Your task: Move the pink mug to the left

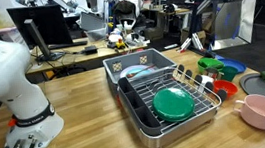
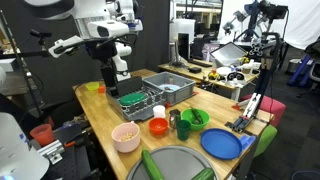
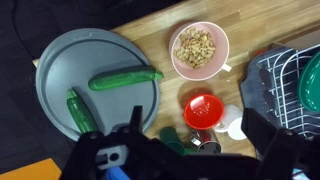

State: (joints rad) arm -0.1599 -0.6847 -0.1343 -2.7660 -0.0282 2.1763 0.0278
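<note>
Wide, round pink mug [image 3: 200,50] — on smooth wooden table [image 3: 255,18]

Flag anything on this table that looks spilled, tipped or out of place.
Nothing stands out. The pink mug stands upright on the wooden table, its tan contents all inside, none spilled around it. The red cup near it is upright too, and the green plate lies inside the dish rack.

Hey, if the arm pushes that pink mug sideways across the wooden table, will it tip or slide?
The pink mug is wide and low, so it should slide rather than tip. It looks rigid, likely ceramic or hard plastic, so it shouldn't flex. The tan lumpy fill seen in the wrist view looks loose and might spill if jolted.
</note>
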